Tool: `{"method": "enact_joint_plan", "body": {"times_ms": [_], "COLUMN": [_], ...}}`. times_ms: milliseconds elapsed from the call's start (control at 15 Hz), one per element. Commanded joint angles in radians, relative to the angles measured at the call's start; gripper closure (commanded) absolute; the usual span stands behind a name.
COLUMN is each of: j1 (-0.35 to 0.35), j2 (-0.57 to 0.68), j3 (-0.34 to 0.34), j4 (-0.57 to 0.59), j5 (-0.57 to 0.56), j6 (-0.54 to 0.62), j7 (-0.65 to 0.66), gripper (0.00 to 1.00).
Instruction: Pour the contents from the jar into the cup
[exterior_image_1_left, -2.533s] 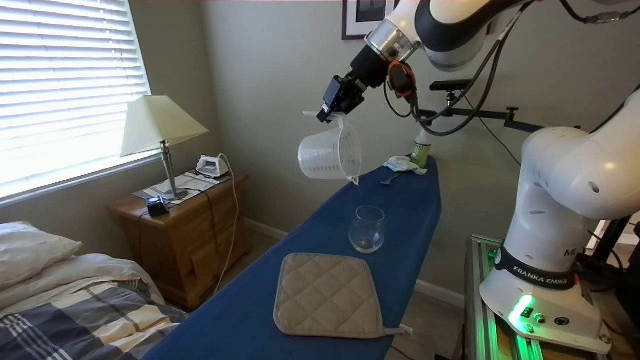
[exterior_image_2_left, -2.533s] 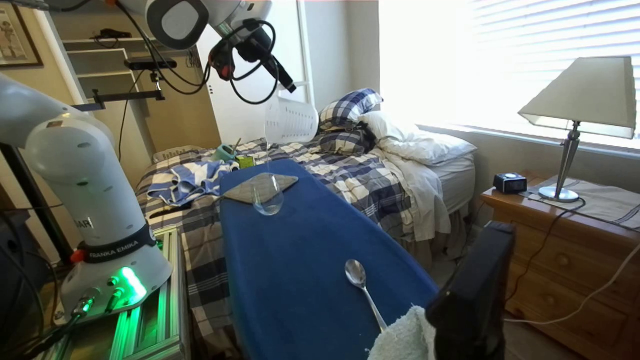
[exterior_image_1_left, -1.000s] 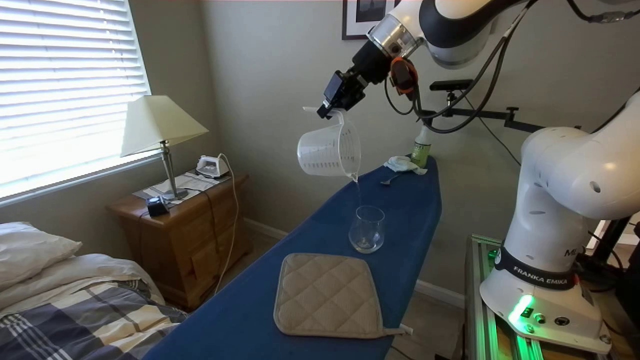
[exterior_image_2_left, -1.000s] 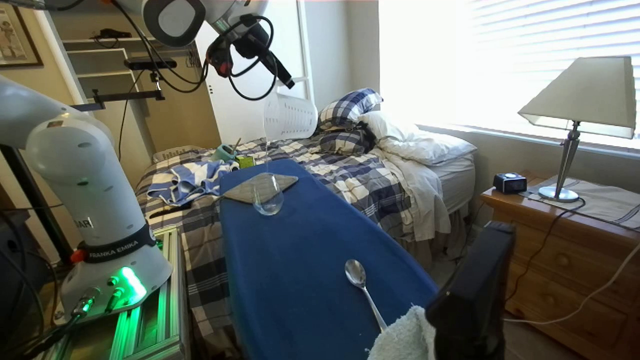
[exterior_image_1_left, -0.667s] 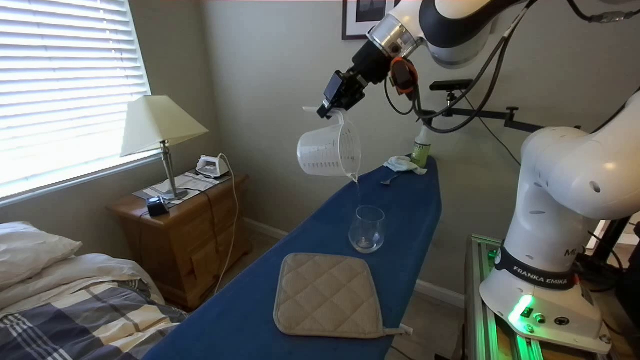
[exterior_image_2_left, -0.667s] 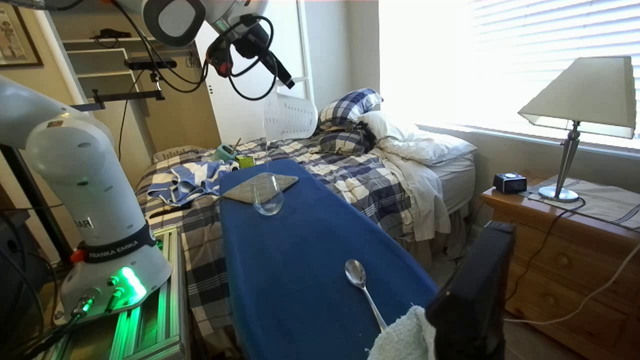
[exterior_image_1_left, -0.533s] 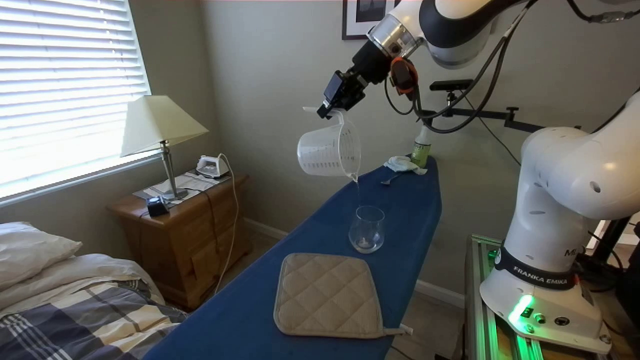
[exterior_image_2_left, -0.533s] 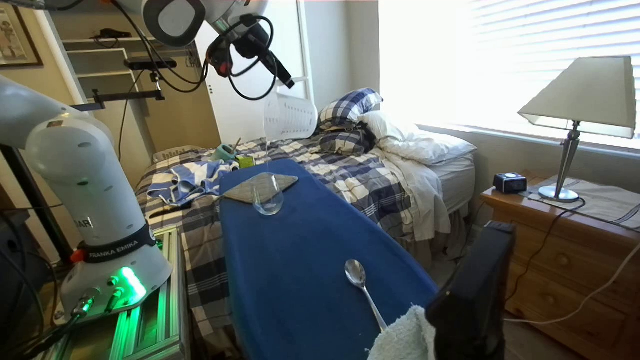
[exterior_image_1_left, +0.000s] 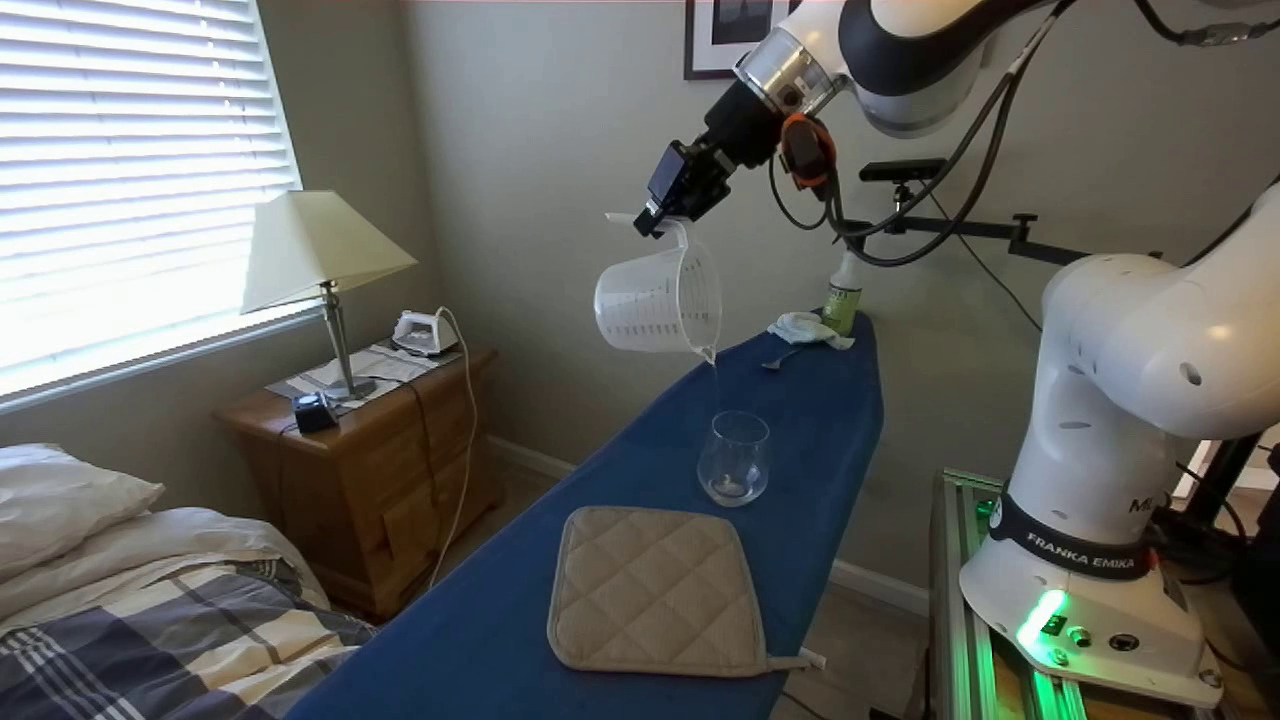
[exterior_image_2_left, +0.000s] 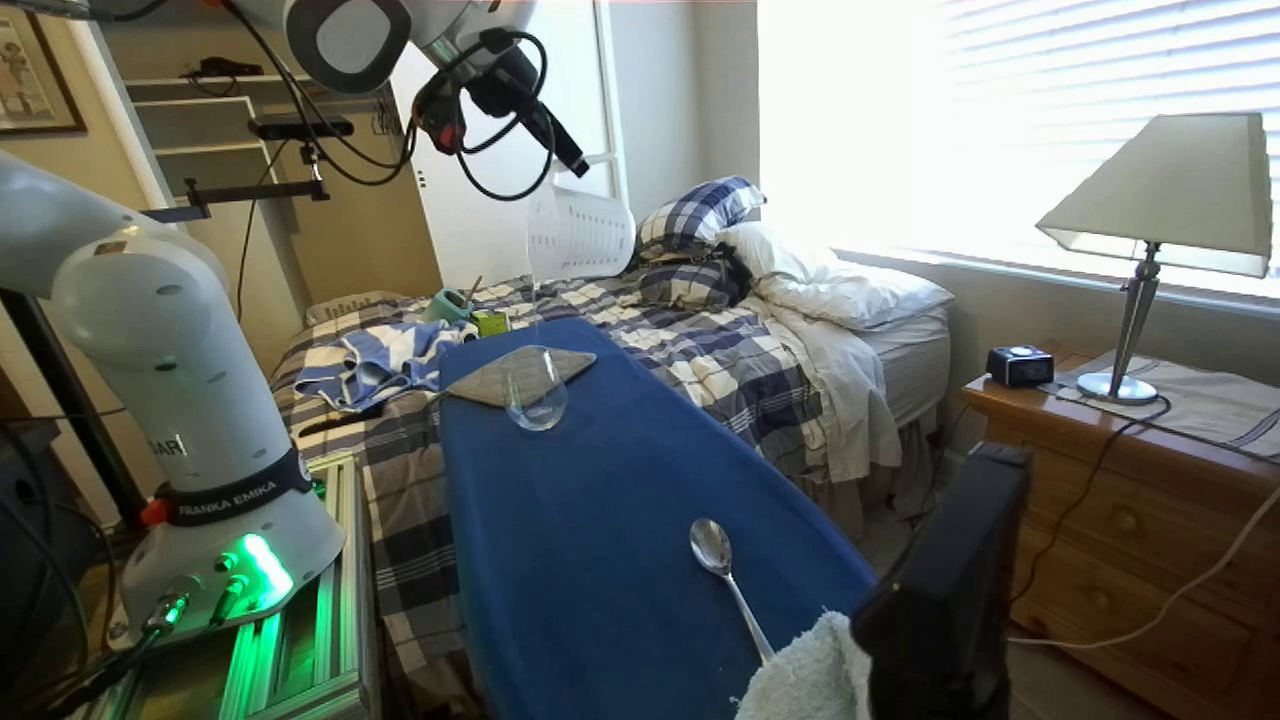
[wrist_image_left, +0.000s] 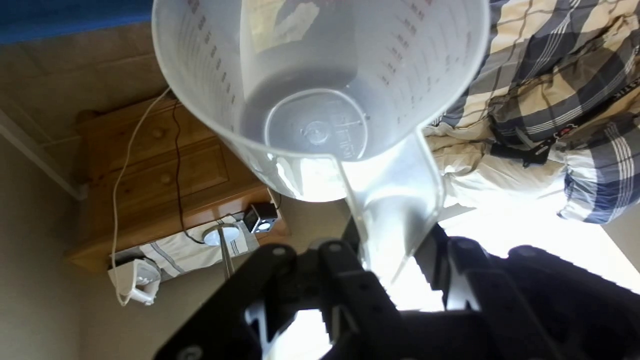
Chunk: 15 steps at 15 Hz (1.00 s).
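A plaid-covered bed (exterior_image_2_left: 680, 370) fills the back of an exterior view, and a long blue board (exterior_image_2_left: 600, 520) stretches in front of it. The white arm (exterior_image_1_left: 1130, 340) reaches above the board in both exterior views. A wooden nightstand (exterior_image_1_left: 330, 500) bears a lamp (exterior_image_1_left: 320, 250) with a pale shade. At the arm's end the black gripper (exterior_image_1_left: 650, 226) is clamped on the handle (wrist_image_left: 400, 192) of the jar (exterior_image_1_left: 655, 305), which hangs above the board, tipped about onto its side with the handle uppermost; the wrist view looks straight into its mouth, past printed markings to the base. A quilted beige pad (exterior_image_1_left: 655, 590) lies on the board. Just beside it the cup (exterior_image_1_left: 735, 465) stands upright below the jar's lip. A spoon (exterior_image_2_left: 711, 547) lies on the board, well apart from the cup. A thin clear stream (exterior_image_1_left: 716, 380) falls from the lip toward the cup's mouth; how full the cup is I cannot tell.
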Motion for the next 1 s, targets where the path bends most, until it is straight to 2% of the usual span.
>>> {"method": "enact_joint_plan", "body": {"times_ms": [0, 933], "j1": [0.017, 0.013], "j2": [-0.025, -0.035], "j3": [-0.013, -0.011], "j4": [-0.003, -0.004], "j5": [0.003, -0.002], "j6": [0.016, 0.021], "j7": [-0.018, -0.026], "gripper": [0.91, 0.91]}}
